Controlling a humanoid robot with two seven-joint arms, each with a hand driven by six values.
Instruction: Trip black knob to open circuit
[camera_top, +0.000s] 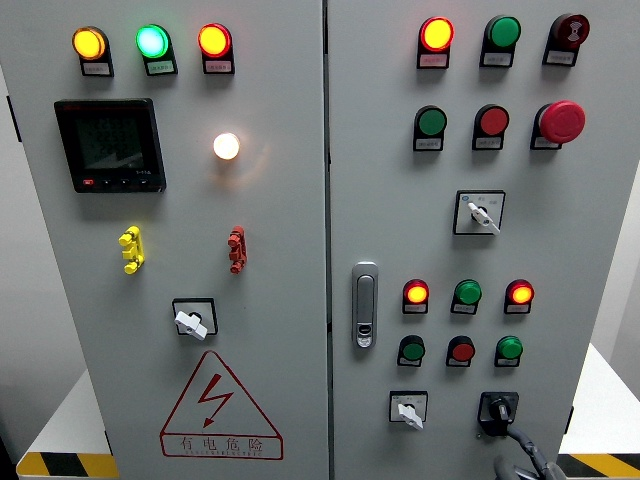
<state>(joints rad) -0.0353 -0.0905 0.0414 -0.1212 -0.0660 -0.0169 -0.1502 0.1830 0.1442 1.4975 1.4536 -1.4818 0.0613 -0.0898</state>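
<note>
Reaching up from bottom right, my right hand (520, 455) has dark fingers at the black knob (498, 408); grip unclear. I'd pinch its stiff, rigid lever.

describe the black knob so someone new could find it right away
Start on the right cabinet door and drop to its bottom row of two selector switches. The black knob is the right one, with the right hand just below; its neighbour has a white handle.
</note>
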